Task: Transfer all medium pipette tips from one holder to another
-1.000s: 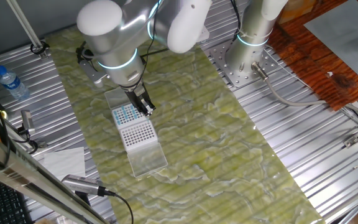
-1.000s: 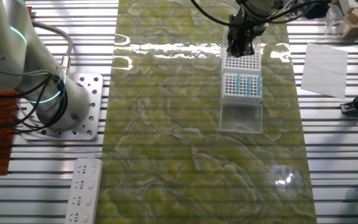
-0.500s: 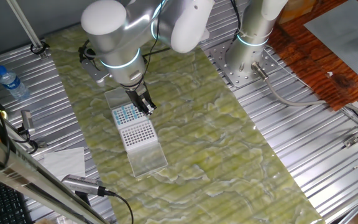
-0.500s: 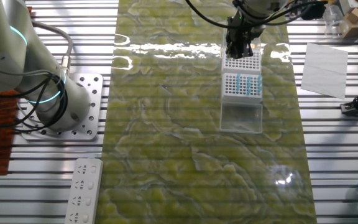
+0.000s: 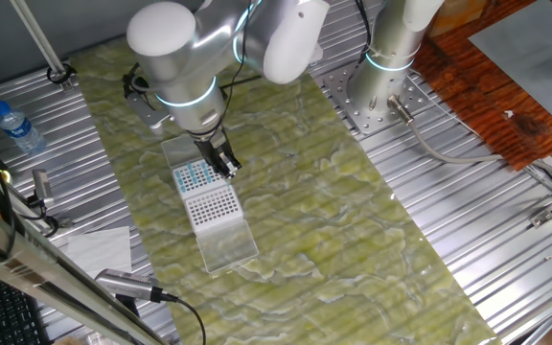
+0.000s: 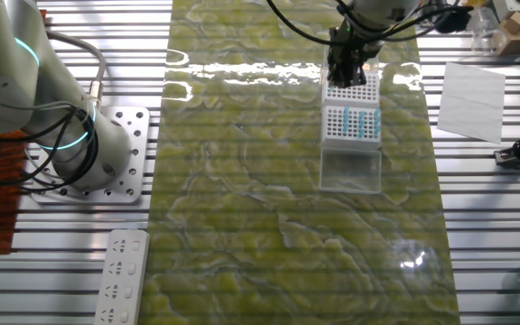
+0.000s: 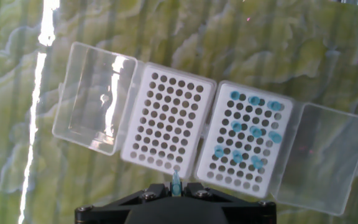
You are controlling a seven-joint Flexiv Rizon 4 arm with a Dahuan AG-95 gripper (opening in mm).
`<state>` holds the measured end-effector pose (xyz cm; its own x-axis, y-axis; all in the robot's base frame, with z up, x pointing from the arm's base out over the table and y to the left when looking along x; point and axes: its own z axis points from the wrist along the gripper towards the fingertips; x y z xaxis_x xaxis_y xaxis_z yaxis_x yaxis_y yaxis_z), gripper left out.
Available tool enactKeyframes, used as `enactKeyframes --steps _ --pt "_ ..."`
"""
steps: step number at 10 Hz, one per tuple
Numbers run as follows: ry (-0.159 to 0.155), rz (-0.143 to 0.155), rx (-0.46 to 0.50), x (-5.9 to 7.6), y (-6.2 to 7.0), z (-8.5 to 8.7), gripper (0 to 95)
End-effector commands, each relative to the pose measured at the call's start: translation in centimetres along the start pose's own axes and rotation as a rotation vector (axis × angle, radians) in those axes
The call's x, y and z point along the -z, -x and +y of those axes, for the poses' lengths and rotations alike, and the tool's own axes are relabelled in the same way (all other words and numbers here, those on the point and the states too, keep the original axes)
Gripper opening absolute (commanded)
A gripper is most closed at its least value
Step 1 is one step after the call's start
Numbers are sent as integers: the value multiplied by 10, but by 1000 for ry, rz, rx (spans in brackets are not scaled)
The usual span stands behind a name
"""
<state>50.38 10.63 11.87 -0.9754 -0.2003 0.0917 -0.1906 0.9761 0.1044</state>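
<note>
— Two white racks [image 7: 168, 119] lie side by side on the table [image 5: 333, 220], lids open?
— Yes. The right rack [image 7: 248, 136] holds about ten blue-topped pipette tips [image 7: 253, 130]; the other shows only bare holes.
— And the gripper [image 7: 176, 186]?
— Above the racks' near edge, jaws closed on one blue tip [image 7: 176, 182].

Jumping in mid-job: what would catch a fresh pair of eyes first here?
Two white racks sit side by side with clear lids folded out on the green mat: the left rack shows only bare holes, the right rack holds scattered medium pipette tips. At the bottom of the hand view, the gripper pinches one blue tip just above the left rack's near edge.
</note>
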Motion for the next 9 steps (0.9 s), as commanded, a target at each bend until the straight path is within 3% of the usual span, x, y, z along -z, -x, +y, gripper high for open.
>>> enactKeyframes --steps 1,2,5,6,7,9 --pt "-2 -3 -2 -3 3 3 0" --pt "-3 -4 -3 -4 5 4 190" --pt "-17 -6 11 -6 6 6 190" --pt "-32 -6 32 -6 6 5 190" --pt "-76 -18 79 -7 7 4 190" --pt "-89 -43 118 -12 11 -5 190"
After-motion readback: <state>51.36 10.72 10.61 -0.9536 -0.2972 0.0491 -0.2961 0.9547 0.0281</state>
